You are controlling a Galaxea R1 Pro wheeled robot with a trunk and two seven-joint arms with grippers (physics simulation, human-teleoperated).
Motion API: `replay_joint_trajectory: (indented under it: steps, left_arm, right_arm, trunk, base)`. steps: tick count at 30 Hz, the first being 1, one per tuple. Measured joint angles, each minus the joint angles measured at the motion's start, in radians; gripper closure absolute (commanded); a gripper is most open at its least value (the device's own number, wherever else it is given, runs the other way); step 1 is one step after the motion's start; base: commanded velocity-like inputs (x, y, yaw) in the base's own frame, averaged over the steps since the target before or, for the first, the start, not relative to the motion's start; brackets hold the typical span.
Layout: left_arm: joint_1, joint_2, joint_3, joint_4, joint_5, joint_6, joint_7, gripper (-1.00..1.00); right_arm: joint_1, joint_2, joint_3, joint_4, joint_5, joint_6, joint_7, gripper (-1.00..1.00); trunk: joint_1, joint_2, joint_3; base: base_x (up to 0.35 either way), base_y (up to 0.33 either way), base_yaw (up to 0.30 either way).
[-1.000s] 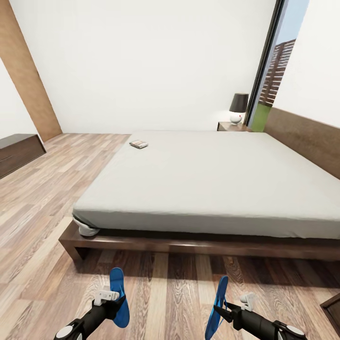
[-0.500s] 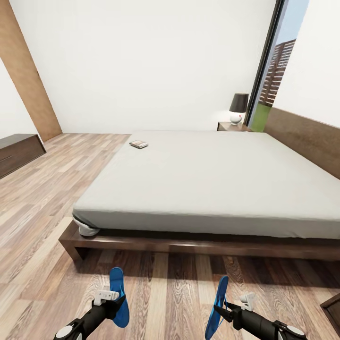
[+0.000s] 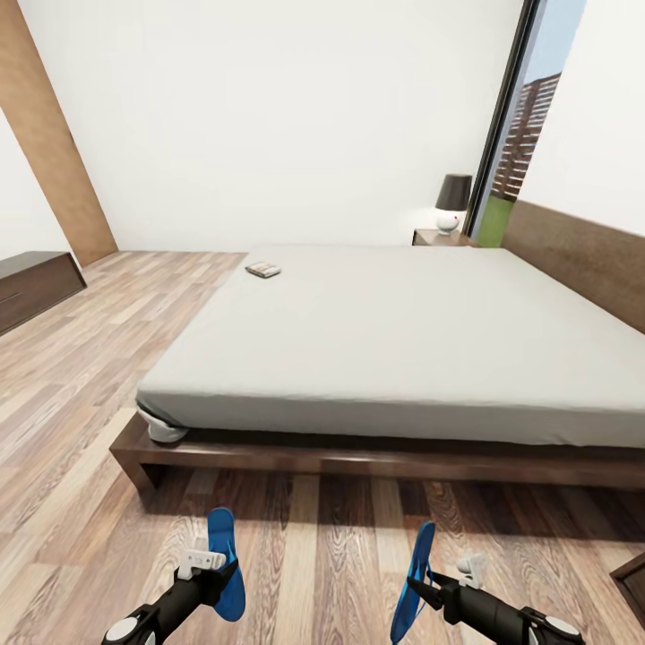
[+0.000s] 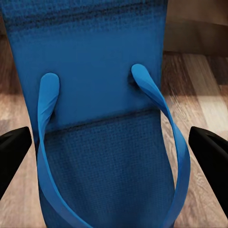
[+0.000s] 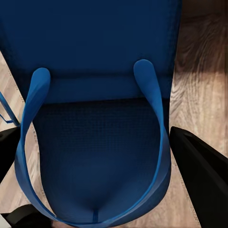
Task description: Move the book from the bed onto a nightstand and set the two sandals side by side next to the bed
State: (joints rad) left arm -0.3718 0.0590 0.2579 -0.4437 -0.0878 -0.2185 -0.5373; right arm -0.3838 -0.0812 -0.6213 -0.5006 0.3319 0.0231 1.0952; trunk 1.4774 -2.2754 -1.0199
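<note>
Left gripper [image 3: 218,571] is clamped on one flat bright blue sandal [image 3: 226,563]; right gripper [image 3: 428,587] is clamped on the other blue sandal [image 3: 412,582], both held edge-up above the wood-plank floor [image 3: 340,546]. Small thin paperback book [image 3: 263,269] is seen far ahead on the pale grey bed [image 3: 403,331].

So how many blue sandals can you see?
2. One sandal is held in the left hand, the other sandal in the right hand, both above the floor by the bed.
</note>
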Motion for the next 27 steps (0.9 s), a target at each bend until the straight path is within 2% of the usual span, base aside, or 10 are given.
replay_joint_trajectory:
  steps: [2,6,9,17,20,22,23,25,26,27]
  left_arm:
    - [0.0,0.0,0.0,0.0,0.0,0.0,0.0,1.0]
    - [0.0,0.0,0.001,-0.001,0.001,0.0,0.0,1.0]
    - [0.0,0.0,0.004,-0.002,0.0,0.0,0.0,1.0]
    - [0.0,0.001,0.005,-0.003,0.0,0.0,-0.001,1.0]
    - [0.0,0.001,0.006,-0.004,0.0,0.001,-0.001,1.0]
    - [0.0,0.001,0.007,-0.005,0.001,0.001,-0.002,1.0]
    - [0.0,0.001,0.007,-0.005,0.001,0.001,-0.002,1.0]
    - [0.0,0.002,0.008,-0.005,0.002,0.001,-0.002,1.0]
    - [0.0,0.003,0.008,-0.006,0.002,0.001,-0.003,1.0]
    - [0.0,0.003,0.008,-0.006,0.002,0.002,-0.004,1.0]
  right_arm:
    - [0.0,-0.001,-0.002,-0.005,-0.001,0.0,-0.025,1.0]
    - [0.0,-0.001,-0.003,-0.017,0.0,0.011,-0.222,1.0]
    - [-0.001,-0.001,-0.008,-0.084,0.0,0.038,-0.267,1.0]
    - [-0.004,-0.001,-0.011,-0.399,0.004,0.4,-0.282,1.0]
    - [-0.003,-0.001,-0.01,-0.49,0.006,0.575,-0.283,1.0]
    - [-0.004,-0.001,-0.009,-0.516,0.013,0.635,-0.29,1.0]
    - [-0.004,-0.001,-0.009,-0.523,0.03,0.65,-0.304,1.0]
    - [-0.006,-0.001,-0.008,-0.528,0.11,0.669,-0.351,1.0]
    - [-0.007,-0.001,-0.009,-0.527,0.168,0.673,-0.368,1.0]
    - [-0.007,-0.001,-0.009,-0.526,0.195,0.68,-0.374,1.0]
  trunk:
    - [0.004,-0.007,-0.003]
    - [0.004,-0.007,-0.003]
    - [0.004,-0.007,-0.003]
    - [0.004,-0.007,-0.003]
    - [0.004,-0.007,-0.003]
    - [0.004,-0.007,-0.003]
    - [0.004,-0.007,-0.003]
    - [0.004,-0.007,-0.003]
    - [0.004,-0.007,-0.003]
    - [0.004,-0.007,-0.003]
  base:
    - [0.0,0.0,0.0]
    - [0.0,0.0,0.0]
    - [0.0,0.0,0.0]
    - [0.0,0.0,0.0]
    - [0.0,0.0,0.0]
    - [0.0,0.0,0.0]
    - [0.0,0.0,0.0]
    - [0.0,0.0,0.0]
    - [0.0,0.0,0.0]
    - [0.0,0.0,0.0]
